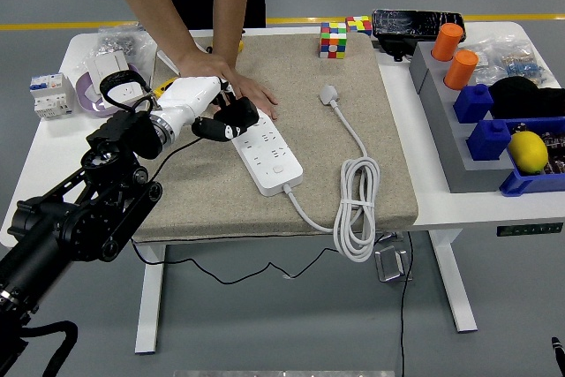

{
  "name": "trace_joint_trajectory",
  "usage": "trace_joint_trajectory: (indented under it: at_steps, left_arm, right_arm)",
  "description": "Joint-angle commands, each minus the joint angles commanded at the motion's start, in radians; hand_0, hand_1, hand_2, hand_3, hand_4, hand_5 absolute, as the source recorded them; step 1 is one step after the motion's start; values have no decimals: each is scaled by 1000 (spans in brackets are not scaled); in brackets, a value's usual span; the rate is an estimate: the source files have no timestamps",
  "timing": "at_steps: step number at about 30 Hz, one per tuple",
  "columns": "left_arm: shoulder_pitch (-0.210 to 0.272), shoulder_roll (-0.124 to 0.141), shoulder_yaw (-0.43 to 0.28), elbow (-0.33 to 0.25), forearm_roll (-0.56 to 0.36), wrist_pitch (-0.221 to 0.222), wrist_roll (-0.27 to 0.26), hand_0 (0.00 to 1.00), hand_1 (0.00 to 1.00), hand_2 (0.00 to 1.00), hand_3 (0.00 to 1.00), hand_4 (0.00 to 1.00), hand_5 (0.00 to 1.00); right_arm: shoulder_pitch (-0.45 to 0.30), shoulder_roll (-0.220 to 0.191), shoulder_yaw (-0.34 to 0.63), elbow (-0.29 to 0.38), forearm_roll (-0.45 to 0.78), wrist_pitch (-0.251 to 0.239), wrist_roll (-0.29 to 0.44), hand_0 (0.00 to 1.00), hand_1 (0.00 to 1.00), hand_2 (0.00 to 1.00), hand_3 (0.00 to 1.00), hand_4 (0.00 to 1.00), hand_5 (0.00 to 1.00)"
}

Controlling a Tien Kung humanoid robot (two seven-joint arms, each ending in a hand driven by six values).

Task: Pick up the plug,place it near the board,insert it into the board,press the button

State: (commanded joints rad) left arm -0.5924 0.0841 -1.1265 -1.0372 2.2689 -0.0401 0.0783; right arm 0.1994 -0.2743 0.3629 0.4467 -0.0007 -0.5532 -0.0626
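Observation:
A white power strip lies diagonally on the beige mat. A person's hand presses flat on its far end. My left hand, white with black fingers, hovers over that far end just below the person's hand. Its fingers are curled on a dark plug, and a thin black cable hangs from it over the table's front edge. The strip's own white plug lies loose on the mat, and its cord is coiled at the front right. My right arm is out of sight.
Two colour cubes stand at the mat's far edge. Grey and blue bins with orange cylinders and a lemon fill the right side. White electrical parts and a purple dish sit at the far left.

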Motion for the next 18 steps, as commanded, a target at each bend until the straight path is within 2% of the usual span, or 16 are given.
trace_joint_trajectory:
  at_steps: [7,11,18]
  left_arm:
    - [90,16,-109,-94,0,14,4,468,627,550,375,618,227]
    - [135,31,-132,-99,0,16,4,466,629,552,378,619,229]
    - [189,49,-146,-62,0,19,-1,463,629,552,379,619,229]
  right_arm:
    - [-11,2,6,-1,0,0,-1,928,872,817,844,998,998]
    - [-13,3,11,-1,-2,-1,0,926,873,817,844,998,998]
    - [-15,4,16,-1,-3,0,-1,927,873,817,844,998,998]
